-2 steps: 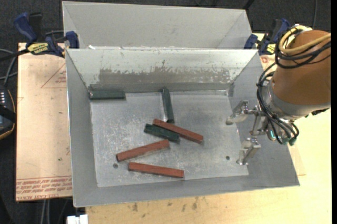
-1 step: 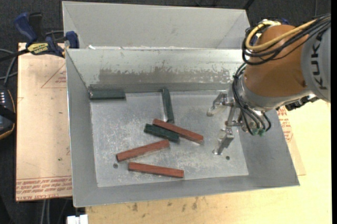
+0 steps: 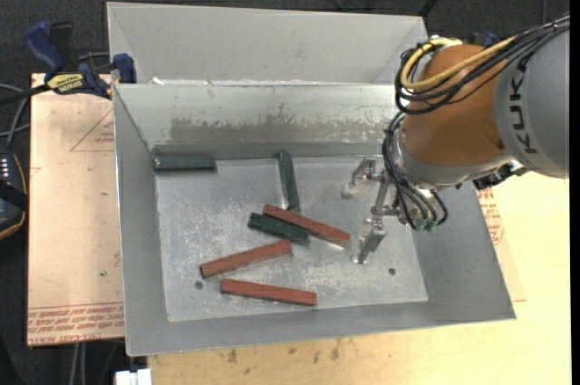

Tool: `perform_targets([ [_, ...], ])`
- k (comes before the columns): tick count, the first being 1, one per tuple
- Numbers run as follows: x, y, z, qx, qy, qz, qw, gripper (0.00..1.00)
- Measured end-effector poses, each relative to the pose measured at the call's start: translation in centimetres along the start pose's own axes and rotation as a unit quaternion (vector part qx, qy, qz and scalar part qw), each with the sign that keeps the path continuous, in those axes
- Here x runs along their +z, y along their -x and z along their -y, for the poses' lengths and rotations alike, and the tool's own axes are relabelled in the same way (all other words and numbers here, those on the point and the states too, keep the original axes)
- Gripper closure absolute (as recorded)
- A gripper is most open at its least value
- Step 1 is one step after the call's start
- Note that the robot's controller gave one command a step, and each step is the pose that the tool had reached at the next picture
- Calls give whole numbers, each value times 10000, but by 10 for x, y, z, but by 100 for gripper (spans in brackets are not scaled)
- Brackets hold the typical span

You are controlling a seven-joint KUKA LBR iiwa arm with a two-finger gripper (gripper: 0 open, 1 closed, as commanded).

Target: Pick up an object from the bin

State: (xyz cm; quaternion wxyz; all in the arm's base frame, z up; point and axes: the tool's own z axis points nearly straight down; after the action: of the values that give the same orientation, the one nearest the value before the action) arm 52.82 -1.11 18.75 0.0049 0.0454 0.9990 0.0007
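Grey metal makes up the bin, and on its floor lie six slim bars, some red-brown and some dark green. One dark green bar rests alone along the foot of the back wall, near the back left corner. A paler green bar runs from near the back wall toward the middle of the floor. Its near end comes close to a small cluster, where a short dark green bar and a long red-brown bar lie slanted and touching each other. I cannot tell which of the two lies on top. Nearer the front edge lie two more red-brown bars. One is tilted, and its upper end comes up close to the cluster. The other lies almost parallel to the front edge and apart from the rest. The arm comes in over the bin's right edge with its orange wrist cover and a bundle of cables. The gripper hangs low over the right part of the floor, just beside the right end of the long red-brown bar. Its two fingers are spread apart with nothing between them, and they are not around any bar.
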Motion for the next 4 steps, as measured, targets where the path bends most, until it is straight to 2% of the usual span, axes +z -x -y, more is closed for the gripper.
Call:
perform_targets([
  [1, -20, 0, 26, 181, -7, -97, 9998, 0],
  [2, 102, 48, -6, -174, -18, -33, 9998, 100],
  [3, 102, 48, -6, -170, -15, -16, 9999, 100],
  [4, -19, 55, -10, -401, -4, -30, 9992, 100],
])
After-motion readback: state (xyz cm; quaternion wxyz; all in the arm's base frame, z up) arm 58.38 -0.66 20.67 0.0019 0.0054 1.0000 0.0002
